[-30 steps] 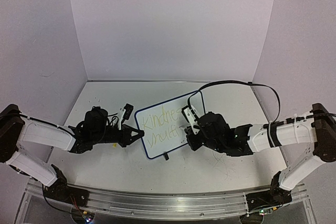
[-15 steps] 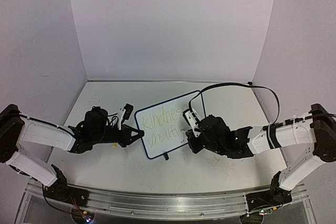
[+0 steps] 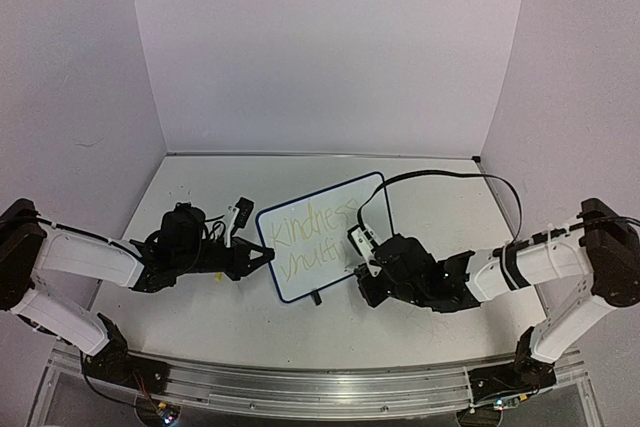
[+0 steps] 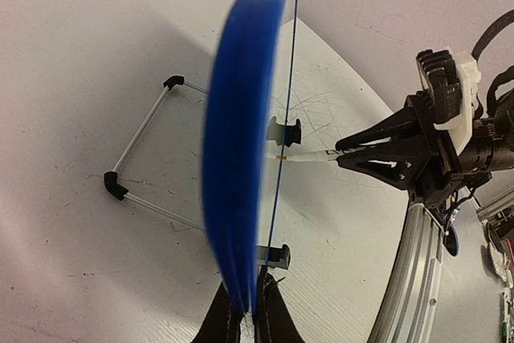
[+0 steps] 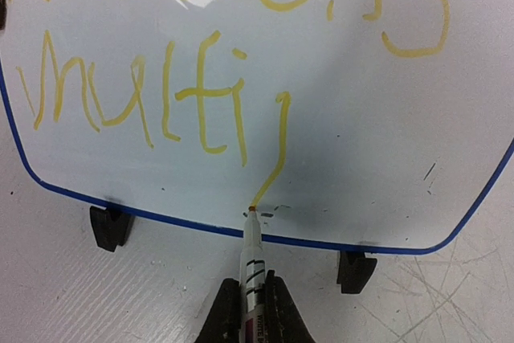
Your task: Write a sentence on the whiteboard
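The whiteboard (image 3: pixel 305 285) stands at the centre of the table (image 3: pixel 250 319). The left gripper (image 3: pixel 262 255) is at its left edge. The marker (image 5: pixel 250 259) in the right gripper (image 3: pixel 361 263) touches it near its bottom edge.

Glossy whiteboard (image 5: pixel 345 102), matt scuffed worktop (image 5: pixel 144 295)
The board face is smooth and shiny inside a blue plastic-looking frame (image 4: pixel 241 158); the stand (image 4: pixel 115 186) is thin pale wire with black plastic corners; the marker (image 5: pixel 251 267) barrel is white plastic.
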Robot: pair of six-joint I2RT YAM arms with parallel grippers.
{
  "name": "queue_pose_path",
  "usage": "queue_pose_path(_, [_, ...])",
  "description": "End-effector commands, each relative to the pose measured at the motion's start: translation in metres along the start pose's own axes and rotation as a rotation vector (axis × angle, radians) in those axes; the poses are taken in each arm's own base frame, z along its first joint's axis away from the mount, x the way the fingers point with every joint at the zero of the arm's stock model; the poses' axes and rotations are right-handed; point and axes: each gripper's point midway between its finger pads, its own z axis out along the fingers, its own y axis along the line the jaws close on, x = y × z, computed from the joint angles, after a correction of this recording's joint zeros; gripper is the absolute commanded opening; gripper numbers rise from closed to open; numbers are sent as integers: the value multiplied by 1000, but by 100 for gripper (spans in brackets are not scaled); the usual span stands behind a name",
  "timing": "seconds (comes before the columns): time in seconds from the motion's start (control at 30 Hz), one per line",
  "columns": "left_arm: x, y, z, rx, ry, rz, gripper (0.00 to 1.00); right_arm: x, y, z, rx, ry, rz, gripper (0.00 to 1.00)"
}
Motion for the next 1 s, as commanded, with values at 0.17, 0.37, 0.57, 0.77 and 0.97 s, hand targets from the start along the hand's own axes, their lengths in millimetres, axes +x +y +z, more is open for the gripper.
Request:
queue_pose_path(0.17, [9,16,-2,-80,32,18,0,-59,-7,-28,-5,-143,62,0])
queue_pose_path(0.37, [8,15,-2,-76,30,19,0,-77,-12,-25,15,-170,39,0])
queue_pose_path(0.57, [8,15,-3,-76,29,20,0,-86,-13,-21,26,-184,27,0])
queue_pose_path(0.77, [8,15,-3,-76,27,22,0,-85,-14,-15,25,-175,25,0])
queue_pose_path(0.97, [7,14,-3,-73,27,22,0,-79,-17,-8,31,-158,28,0])
